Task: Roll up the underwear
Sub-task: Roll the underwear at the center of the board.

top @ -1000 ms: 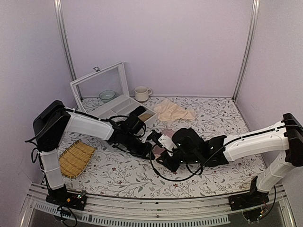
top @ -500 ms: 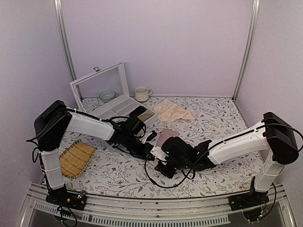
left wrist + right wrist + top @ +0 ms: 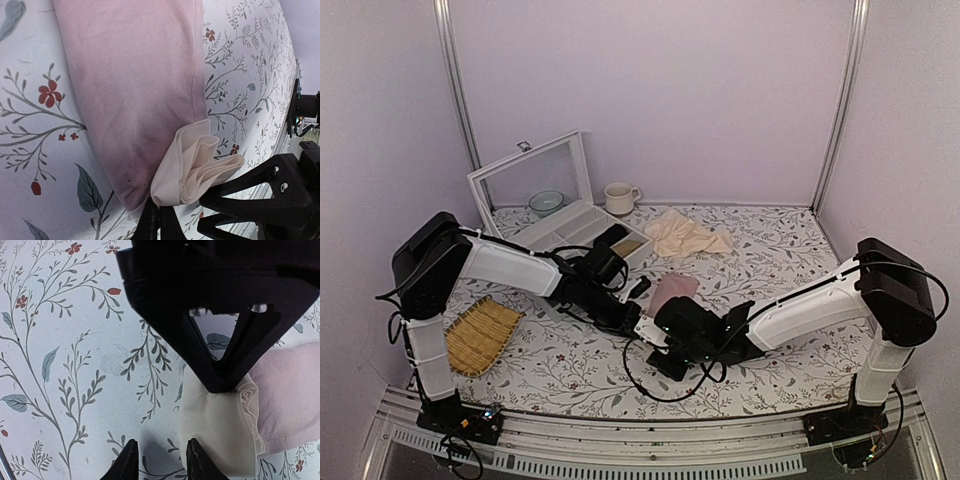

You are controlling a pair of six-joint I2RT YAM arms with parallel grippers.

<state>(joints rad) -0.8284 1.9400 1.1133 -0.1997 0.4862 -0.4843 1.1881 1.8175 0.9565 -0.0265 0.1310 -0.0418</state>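
Observation:
The underwear (image 3: 672,291) lies mid-table, dusty pink, its cream waistband (image 3: 200,170) bunched into folds at the near end. In the left wrist view my left gripper (image 3: 159,222) is shut on the corner of that waistband. In the top view the left gripper (image 3: 634,317) sits at the garment's near-left end. My right gripper (image 3: 161,465) is open over bare floral tablecloth, and its right finger (image 3: 198,462) stands at the edge of the cream waistband (image 3: 220,440). In the top view the right gripper (image 3: 665,338) is just right of and nearer than the left one.
A pale beige cloth (image 3: 685,237) lies behind the underwear. At the back left are a white box with a raised glass lid (image 3: 555,190), a green bowl (image 3: 546,202) and a cream mug (image 3: 618,197). A woven bamboo tray (image 3: 480,335) sits at the front left.
My right arm has moved down, uncovering the pink fabric and bringing its gripper close to the left one. The left gripper has stayed in place, shut.

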